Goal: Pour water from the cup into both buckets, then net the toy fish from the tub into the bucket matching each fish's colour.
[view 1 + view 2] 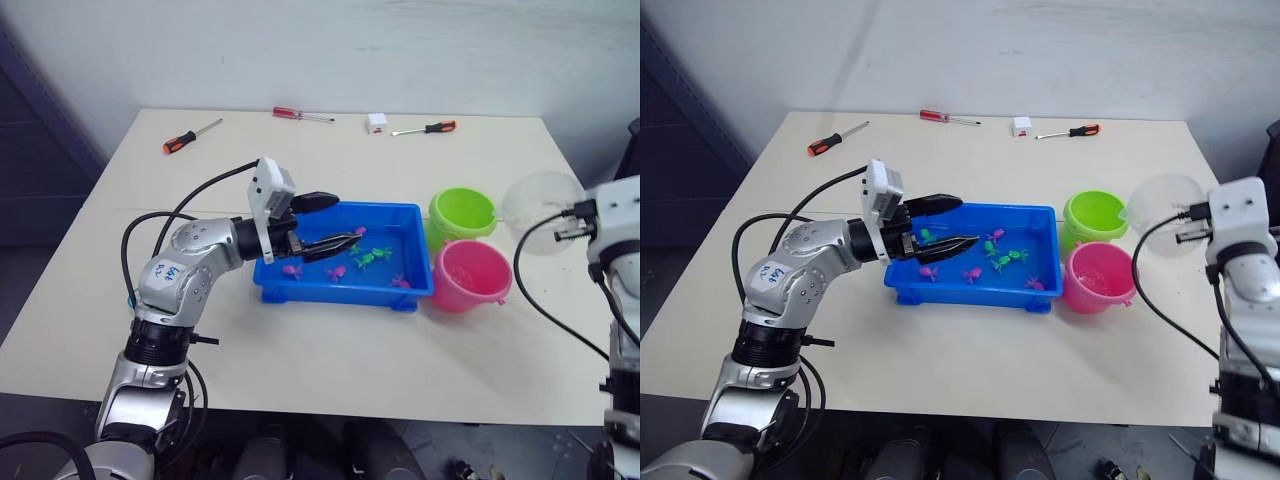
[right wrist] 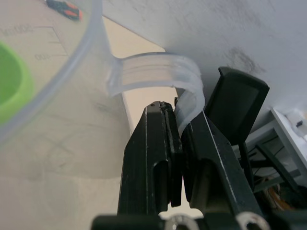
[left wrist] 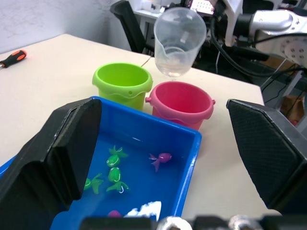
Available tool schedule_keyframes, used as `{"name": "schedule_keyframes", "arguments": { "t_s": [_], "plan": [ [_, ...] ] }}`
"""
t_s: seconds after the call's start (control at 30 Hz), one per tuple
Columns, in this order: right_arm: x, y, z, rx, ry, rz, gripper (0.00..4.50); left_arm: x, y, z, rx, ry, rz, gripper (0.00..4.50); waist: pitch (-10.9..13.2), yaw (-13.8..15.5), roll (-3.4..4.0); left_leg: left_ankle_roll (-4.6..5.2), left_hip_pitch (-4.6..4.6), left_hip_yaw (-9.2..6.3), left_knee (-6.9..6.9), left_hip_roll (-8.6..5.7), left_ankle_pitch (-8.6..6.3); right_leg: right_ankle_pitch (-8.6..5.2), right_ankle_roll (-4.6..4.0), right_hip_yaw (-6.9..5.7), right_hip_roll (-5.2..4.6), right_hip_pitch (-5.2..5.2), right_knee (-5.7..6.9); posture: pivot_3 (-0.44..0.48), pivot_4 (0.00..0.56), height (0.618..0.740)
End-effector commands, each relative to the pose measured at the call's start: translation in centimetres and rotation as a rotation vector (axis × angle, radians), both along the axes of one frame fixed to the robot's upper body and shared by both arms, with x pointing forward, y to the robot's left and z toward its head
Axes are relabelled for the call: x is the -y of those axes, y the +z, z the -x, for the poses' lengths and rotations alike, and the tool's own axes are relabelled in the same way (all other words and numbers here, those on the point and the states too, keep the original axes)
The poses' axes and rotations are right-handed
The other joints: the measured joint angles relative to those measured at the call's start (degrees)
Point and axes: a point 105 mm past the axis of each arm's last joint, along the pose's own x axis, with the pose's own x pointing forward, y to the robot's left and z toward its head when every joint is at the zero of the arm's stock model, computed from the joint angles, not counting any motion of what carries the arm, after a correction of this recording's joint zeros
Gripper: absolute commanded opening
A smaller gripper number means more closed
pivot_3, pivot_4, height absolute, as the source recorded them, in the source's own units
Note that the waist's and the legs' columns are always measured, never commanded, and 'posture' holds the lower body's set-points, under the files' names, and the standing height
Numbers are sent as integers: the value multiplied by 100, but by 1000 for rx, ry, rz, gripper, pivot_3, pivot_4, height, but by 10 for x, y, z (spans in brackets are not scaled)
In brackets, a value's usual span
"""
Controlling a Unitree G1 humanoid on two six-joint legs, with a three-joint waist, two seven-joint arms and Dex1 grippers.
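A: Cup? Where, relative to the right gripper?
B: Cup [image 1: 1162, 214] is in the right gripper [image 2: 181, 125], fingers clamped on its clear handle. Held in the air just right of the green bucket [image 1: 1096, 217] and behind the pink bucket [image 1: 1099, 277], upright, mouth up. In the left wrist view it hangs above the two buckets.
A: Right arm pose?
B: Raised at the table's [image 1: 330, 360] right edge, forearm about level, wrist camera block on top, gripper aimed toward the back of the table.
A: Left gripper?
B: Left gripper [image 1: 338, 221] is spread wide, holding nothing. Hovers over the left end of the tub [image 1: 345, 291], one finger above the back rim, the other over the tub's inside. Arm bent at the elbow, forearm reaching right, about level.
A: Tub and fish?
B: Tub sits mid-table, its right end just beside both buckets; touching or not, can't tell. Green fish [image 1: 368, 257] cluster mid-tub; pink fish [image 1: 337, 271] lie along the front wall, one more pink at the right front corner. Only some are ahead of the left fingertips, none touched.
A: Buckets?
B: Green behind, pink in front, side by side, upright.
A: Other stuff?
B: Three screwdrivers [image 1: 191, 135] and a small white block [image 1: 376, 122] along the table's far edge, well apart from the tub.
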Motion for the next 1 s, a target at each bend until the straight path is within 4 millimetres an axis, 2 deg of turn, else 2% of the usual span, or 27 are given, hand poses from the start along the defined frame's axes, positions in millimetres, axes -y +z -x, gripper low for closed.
{"name": "schedule_keyframes", "arguments": {
  "t_s": [0.03,0.17,0.3,0.37,0.67,1.0],
  "plan": [
    [5,23,-13,55,-26,92,27,0,10,-1,46,6,6,4500,0,14,0,0,-3,1,-1,0,0,0,0,1,0,-5,0,0,150,740],
    [3,35,-32,62,-21,206,27,-1,10,-1,50,7,1,4500,0,22,0,3,-13,2,5,-1,0,0,0,0,-4,-6,-5,0,150,740],
    [-11,46,-46,36,7,534,27,-2,9,0,54,7,-1,4500,0,12,0,4,-14,3,4,-2,-1,0,0,1,-5,-10,-6,0,150,740],
    [-16,49,-50,31,17,630,27,-2,10,0,55,9,-1,4500,0,7,0,4,-15,3,2,-2,-1,0,0,1,-4,-13,-5,0,150,740],
    [-38,64,-58,78,55,973,27,-2,11,0,58,16,2,4500,0,-11,0,1,-16,5,4,-1,1,0,0,3,-2,-17,-1,0,150,740],
    [-53,76,-59,139,71,1204,27,-3,12,1,62,14,4,4500,0,1,0,-1,-28,5,7,-1,2,0,0,3,-3,-29,3,0,150,740]
  ]
}}
